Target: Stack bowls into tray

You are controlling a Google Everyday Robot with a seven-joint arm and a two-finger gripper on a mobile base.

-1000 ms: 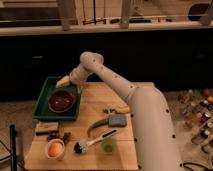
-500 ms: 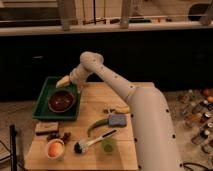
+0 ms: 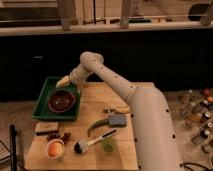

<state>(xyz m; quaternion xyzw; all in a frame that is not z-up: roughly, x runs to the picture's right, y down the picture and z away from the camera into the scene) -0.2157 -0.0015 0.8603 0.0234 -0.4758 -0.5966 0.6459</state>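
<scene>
Dark red-brown bowl (image 3: 61, 101), round and shallow, in green tray (image 3: 44, 96), gripper (image 3: 64, 82) above, grip state unclear

the tray (image 3: 46, 113) sits at the bench's (image 3: 125, 150) ten o'clock corner, with the bowl (image 3: 61, 101) inside it toward its three o'clock side. the hand (image 3: 64, 82) hangs over the tray's twelve o'clock edge, just above the bowl. at the tray's six o'clock lies a wooden block (image 3: 45, 127), just beside the tray. at the block's six o'clock stands a small bowl (image 3: 55, 149) near the bench's front edge. at that bowl's three o'clock lies a brush (image 3: 92, 141), and just past it a small cup (image 3: 108, 146). a sponge (image 3: 118, 120) rests mid-bench, at the brush's one o'clock.
</scene>
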